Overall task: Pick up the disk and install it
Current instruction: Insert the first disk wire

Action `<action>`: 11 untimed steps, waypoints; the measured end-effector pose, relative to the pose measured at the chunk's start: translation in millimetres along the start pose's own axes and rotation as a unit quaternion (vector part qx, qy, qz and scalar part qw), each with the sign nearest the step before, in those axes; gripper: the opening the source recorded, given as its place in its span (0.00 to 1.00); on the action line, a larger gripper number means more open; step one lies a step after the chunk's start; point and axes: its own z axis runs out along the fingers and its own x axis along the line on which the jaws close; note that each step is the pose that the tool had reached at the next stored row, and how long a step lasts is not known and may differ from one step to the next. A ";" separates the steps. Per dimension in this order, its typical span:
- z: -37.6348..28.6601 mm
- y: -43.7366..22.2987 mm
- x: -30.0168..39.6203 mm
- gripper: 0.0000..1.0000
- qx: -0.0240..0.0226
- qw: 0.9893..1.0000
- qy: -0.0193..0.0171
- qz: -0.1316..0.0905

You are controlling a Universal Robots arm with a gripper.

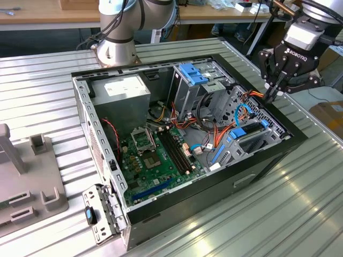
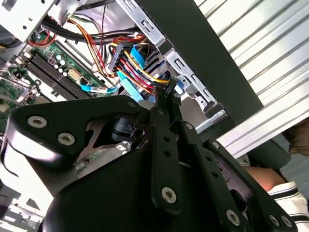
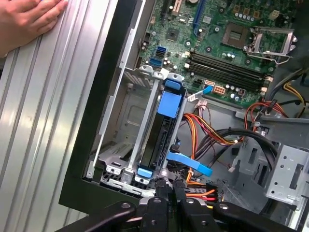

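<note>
The disk, dark with bright blue side rails, sits on edge in the bay at the corner of the open computer case toward the exterior view's right. In the first wrist view the disk stands between metal bay walls, a blue tab at each end. My gripper hangs over that end of the case, just above the bay. Its fingers are closed to a point on a black cable connector trailing red, yellow and orange wires. In the first wrist view the gripper is right beside the disk's end.
A person's hand rests on the ribbed metal table beside the case. Inside are the motherboard, a grey power supply box, a metal cage with a light-blue latch and loose cable bundles. A grey fixture lies at the exterior view's left.
</note>
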 end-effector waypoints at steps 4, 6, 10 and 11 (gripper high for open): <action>0.2 0.0 0.0 0.16 -0.002 0.999 0.000 0.036; 0.8 0.0 0.0 0.16 -0.004 0.998 -0.001 0.061; 0.9 0.0 -0.1 0.16 -0.005 0.997 -0.001 0.077; 0.9 0.0 -0.1 0.16 -0.005 0.997 -0.001 0.077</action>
